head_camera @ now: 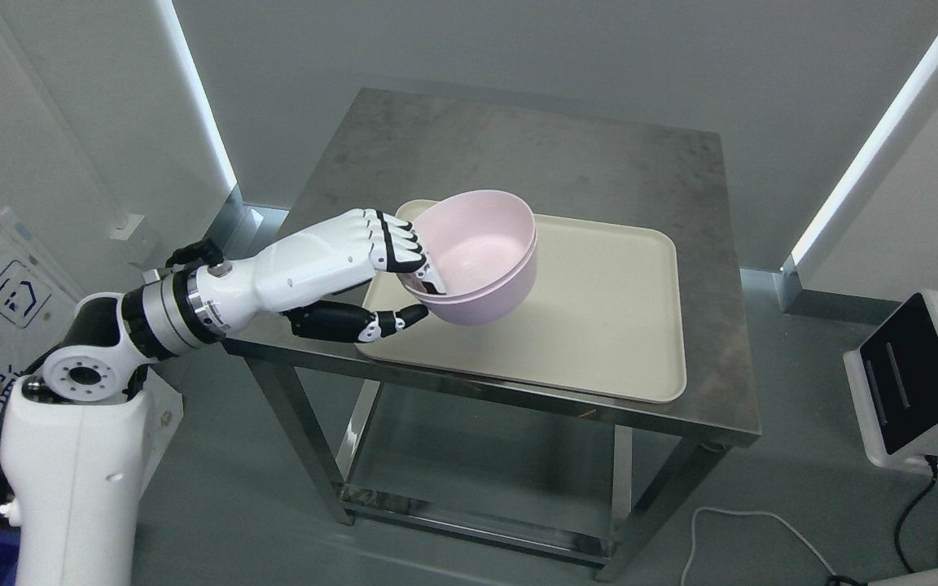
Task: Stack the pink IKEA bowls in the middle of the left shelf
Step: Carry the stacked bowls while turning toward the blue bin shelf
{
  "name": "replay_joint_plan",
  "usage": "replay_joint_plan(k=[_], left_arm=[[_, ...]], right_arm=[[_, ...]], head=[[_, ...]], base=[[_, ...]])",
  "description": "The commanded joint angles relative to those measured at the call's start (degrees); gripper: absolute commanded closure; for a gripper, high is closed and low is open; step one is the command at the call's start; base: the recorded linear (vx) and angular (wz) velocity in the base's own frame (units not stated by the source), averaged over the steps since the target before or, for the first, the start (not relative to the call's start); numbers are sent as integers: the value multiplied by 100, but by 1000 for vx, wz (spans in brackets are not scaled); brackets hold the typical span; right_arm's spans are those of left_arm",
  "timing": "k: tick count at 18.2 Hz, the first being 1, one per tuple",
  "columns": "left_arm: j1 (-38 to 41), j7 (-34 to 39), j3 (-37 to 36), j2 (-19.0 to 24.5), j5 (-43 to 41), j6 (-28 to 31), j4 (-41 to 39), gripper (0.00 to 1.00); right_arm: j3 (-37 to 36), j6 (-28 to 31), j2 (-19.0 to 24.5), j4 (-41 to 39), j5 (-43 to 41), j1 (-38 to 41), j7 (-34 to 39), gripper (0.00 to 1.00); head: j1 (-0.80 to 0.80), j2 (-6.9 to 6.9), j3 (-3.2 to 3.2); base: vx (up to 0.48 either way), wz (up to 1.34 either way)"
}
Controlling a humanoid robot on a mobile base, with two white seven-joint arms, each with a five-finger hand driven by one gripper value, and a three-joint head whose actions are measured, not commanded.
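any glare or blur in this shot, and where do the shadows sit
Head view: sharp throughout, no motion blur; bright light strips on the walls are blown out; soft glare on the steel table; the left hand and pink bowls cast only faint shadows on the tray.

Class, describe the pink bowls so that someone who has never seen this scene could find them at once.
Start at the steel table, then the beige tray lying on it. Above the tray's left end are the pink bowls, nested, gripped at the rim by the robot's left hand. They are the only pink thing there.

Two pink bowls [479,259] (nested), one beige tray [599,325], one steel table [518,155]
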Motion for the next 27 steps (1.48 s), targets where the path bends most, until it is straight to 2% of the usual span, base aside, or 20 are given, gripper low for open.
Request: replay_joint_plan(k=[1,15,27], left_arm=[[17,2,180,35,4,34,-47,98],[96,2,233,17,4,34,-64,97],[79,11,303,-9,4,43,-64,97]], right_arm=[[-61,-4,-100,-193,0,11,2,0],[-61,-4,-100,-193,0,19,2,0],[-61,-4,-100,-193,0,11,2,0]], head=[[0,0,0],[0,0,0],[0,0,0]], base=[[-84,27],[-216,-17],[-258,256]])
